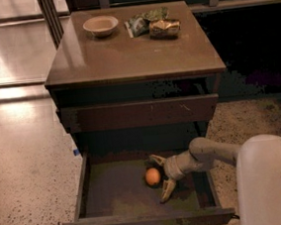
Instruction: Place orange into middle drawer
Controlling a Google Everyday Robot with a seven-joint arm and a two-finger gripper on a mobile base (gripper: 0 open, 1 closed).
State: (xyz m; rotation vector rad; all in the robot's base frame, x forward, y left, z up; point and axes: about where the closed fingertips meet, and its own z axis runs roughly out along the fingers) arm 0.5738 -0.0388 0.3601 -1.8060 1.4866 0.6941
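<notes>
The orange lies on the greyish floor of the open middle drawer, right of centre. My gripper is reached down into the drawer from the right. It is open, with one finger behind the orange and the other finger in front of it. The orange sits between the spread fingertips at their left end and rests on the floor. My arm comes in over the drawer's right wall.
On the cabinet top stand a beige bowl, a dented metal can and a crumpled green bag. A partly pulled-out upper drawer front overhangs the back of the open drawer. My white body fills the lower right.
</notes>
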